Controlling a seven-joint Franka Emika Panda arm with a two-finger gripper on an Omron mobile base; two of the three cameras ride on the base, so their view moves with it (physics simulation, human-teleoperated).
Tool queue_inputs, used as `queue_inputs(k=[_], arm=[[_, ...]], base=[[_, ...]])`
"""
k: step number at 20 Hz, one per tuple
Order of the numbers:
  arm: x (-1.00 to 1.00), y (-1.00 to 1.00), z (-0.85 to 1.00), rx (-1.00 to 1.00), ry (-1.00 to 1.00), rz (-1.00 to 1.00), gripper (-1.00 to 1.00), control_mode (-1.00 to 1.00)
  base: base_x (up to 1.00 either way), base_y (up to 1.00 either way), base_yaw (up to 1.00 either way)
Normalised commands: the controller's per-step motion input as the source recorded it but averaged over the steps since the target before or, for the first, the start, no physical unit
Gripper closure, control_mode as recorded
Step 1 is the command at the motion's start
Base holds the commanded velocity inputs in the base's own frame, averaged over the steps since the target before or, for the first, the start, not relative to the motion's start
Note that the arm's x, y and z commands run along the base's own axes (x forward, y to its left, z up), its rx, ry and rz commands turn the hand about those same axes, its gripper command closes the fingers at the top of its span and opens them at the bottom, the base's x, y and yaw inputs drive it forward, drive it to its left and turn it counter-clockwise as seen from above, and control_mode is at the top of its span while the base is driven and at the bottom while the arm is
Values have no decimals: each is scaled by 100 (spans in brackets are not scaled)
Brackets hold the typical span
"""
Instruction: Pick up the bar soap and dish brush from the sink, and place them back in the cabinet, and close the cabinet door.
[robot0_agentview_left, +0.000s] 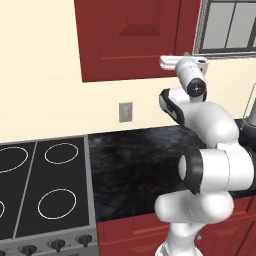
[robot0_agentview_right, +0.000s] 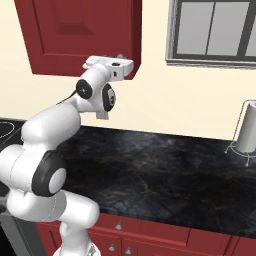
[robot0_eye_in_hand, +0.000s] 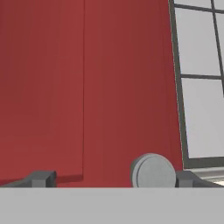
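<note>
The cabinet door (robot0_agentview_left: 131, 36) (robot0_agentview_right: 75, 31) is a dark red panelled front on the wall above the counter, and it looks flush with the cabinet. My gripper (robot0_agentview_left: 186, 56) (robot0_agentview_right: 120, 59) is raised to the door's lower right corner and faces it. In the hand view the small grey round knob (robot0_eye_in_hand: 153, 171) sits between my open fingertips (robot0_eye_in_hand: 43, 178), nearer the right one, with the gripper (robot0_eye_in_hand: 116, 179) holding nothing. The bar soap, the dish brush and the sink are out of view.
A window (robot0_agentview_right: 215, 30) is just right of the cabinet. Black marbled counter (robot0_agentview_left: 135, 165) runs below, with a stove (robot0_agentview_left: 40, 190) at its left and a paper towel holder (robot0_agentview_right: 247, 131) at its right. A wall outlet (robot0_agentview_left: 125, 111) sits under the cabinet.
</note>
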Motion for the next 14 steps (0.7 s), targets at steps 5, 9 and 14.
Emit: queue_inputs(k=[5,9,14], arm=[[23,0,0,0,7,2,-100,-100],[22,0,0,0,7,2,-100,-100],[17,0,0,0,7,1,-100,-100]], base=[[0,0,0],[0,0,0],[0,0,0]])
